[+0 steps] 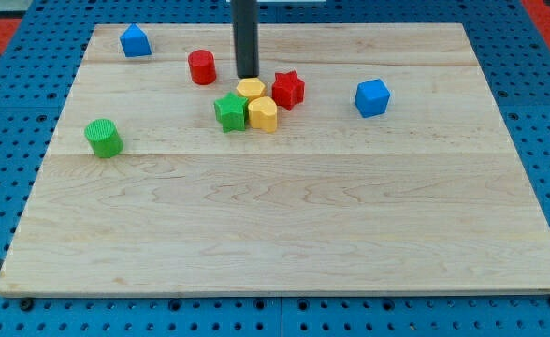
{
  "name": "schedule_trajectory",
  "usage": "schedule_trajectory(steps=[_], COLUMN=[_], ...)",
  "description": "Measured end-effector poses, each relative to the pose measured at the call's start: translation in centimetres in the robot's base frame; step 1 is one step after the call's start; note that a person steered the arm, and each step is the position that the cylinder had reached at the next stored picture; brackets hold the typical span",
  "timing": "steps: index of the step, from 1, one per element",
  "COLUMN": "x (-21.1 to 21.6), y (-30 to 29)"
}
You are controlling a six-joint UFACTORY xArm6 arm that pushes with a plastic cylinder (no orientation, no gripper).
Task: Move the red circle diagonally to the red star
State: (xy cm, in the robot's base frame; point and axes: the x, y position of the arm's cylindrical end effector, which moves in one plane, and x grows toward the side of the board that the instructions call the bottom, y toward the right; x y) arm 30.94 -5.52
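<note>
The red circle point(201, 67) is a short red cylinder near the view's top, left of centre. The red star point(288, 89) lies to its right and slightly lower. My tip point(247, 76) is the lower end of the dark rod, standing between the two, just right of the red circle and just above a yellow block. It touches neither red block as far as I can see.
A yellow block point(250, 91), a second yellow block point(263, 114) and a green star point(229, 111) cluster left of the red star. A blue cube point(371, 97) sits right, a blue block point(135, 41) top left, a green cylinder point(103, 138) left. The wooden board point(284, 234) rests on blue pegboard.
</note>
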Motion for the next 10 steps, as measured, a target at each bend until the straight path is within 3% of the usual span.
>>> schedule_trajectory(steps=[2,3,4,5,6,7,9,10], x=[1.5,0.9,-1.0,-0.4,1.8,-0.7,-6.5,-3.2], y=[-11.4,-8.0,0.8,2.1,-3.4,-6.6,7.0,5.3])
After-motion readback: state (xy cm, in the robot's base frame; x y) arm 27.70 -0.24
